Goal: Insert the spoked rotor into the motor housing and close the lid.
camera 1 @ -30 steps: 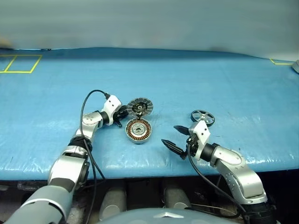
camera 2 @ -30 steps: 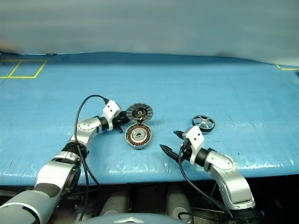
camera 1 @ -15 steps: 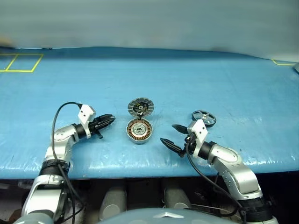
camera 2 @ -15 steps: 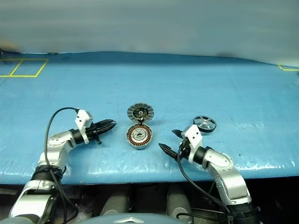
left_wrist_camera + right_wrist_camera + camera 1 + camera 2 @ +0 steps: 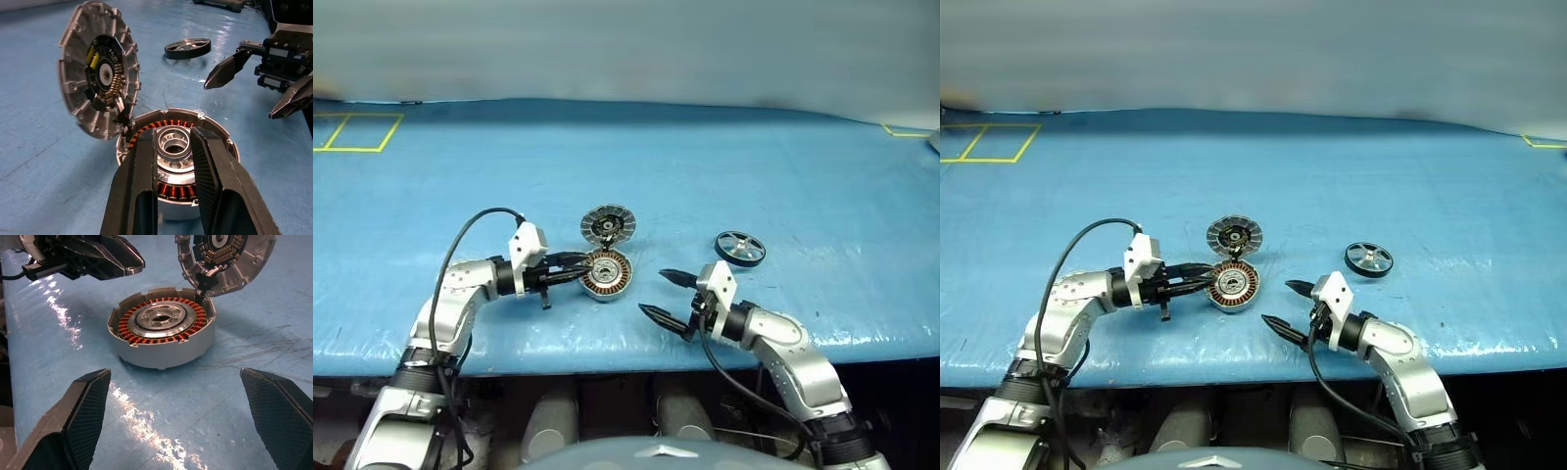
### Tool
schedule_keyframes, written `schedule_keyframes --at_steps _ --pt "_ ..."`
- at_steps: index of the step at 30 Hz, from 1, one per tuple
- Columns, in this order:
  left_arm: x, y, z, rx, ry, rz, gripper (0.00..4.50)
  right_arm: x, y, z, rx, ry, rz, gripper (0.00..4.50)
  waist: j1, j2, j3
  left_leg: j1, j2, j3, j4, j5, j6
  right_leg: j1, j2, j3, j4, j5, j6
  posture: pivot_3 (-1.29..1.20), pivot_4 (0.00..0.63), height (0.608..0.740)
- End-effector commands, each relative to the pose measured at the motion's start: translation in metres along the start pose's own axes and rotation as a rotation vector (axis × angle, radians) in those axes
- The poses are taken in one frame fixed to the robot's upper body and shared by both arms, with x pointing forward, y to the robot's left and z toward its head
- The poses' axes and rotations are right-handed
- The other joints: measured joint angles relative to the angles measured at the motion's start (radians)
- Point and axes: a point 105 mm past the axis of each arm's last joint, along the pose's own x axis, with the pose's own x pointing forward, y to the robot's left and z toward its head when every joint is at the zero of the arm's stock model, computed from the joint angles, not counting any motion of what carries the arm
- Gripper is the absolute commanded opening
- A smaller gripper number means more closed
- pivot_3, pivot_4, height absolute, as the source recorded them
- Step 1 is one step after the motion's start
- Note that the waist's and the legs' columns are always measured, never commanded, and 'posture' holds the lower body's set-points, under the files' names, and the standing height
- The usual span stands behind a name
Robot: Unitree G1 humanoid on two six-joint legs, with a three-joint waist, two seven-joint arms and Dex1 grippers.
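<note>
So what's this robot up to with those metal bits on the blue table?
It is putting a small motor together. The motor housing sits open on the blue table, copper windings showing, with its hinged lid standing up behind it. The left gripper reaches in beside the housing, fingers nearly together, holding nothing. The right gripper hovers wide open just to the housing's right. The spoked rotor lies flat on the table, not yet picked up.

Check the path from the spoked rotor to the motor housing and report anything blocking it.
The left gripper hangs at the motor housing, fingers over its open top. The lid stands open. Between spoked rotor and housing only the open right gripper hovers nearby.
</note>
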Motion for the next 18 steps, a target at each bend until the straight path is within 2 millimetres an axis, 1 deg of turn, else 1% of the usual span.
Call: schedule_keyframes --at_steps 1,6,10,18 --pt "0.007 0.001 0.006 0.069 0.013 -0.025 0.63 0.000 0.000 0.006 -0.042 -0.026 -0.006 4.50 0.000 0.000 0.000 0.000 0.000 0.000 0.000 0.000 0.000 0.000 0.000 0.000 0.000 0.000 0.000 0.00 0.150 0.740" --pt "0.016 0.006 0.005 0.117 0.037 -0.028 0.63 0.001 0.001 0.001 -0.065 -0.006 -0.006 4.50 0.000 0.000 0.000 0.000 0.000 0.000 0.000 0.000 0.000 0.000 0.000 0.000 0.000 0.000 0.000 0.00 0.150 0.740" --pt "0.022 0.008 0.007 0.141 0.040 -0.039 0.63 0.001 0.001 0.002 -0.101 -0.018 -0.007 4.50 0.001 0.000 0.000 0.000 0.000 0.000 0.000 0.000 0.000 0.000 0.000 0.000 0.000 0.000 0.000 0.00 0.150 0.740" --pt "0.031 0.006 0.005 0.182 0.077 -0.080 0.63 0.002 0.000 0.002 -0.143 -0.025 -0.012 4.50 0.000 0.000 0.000 0.000 0.000 0.000 0.000 0.000 0.000 0.000 0.000 0.000 0.000 0.000 0.000 0.00 0.150 0.740"
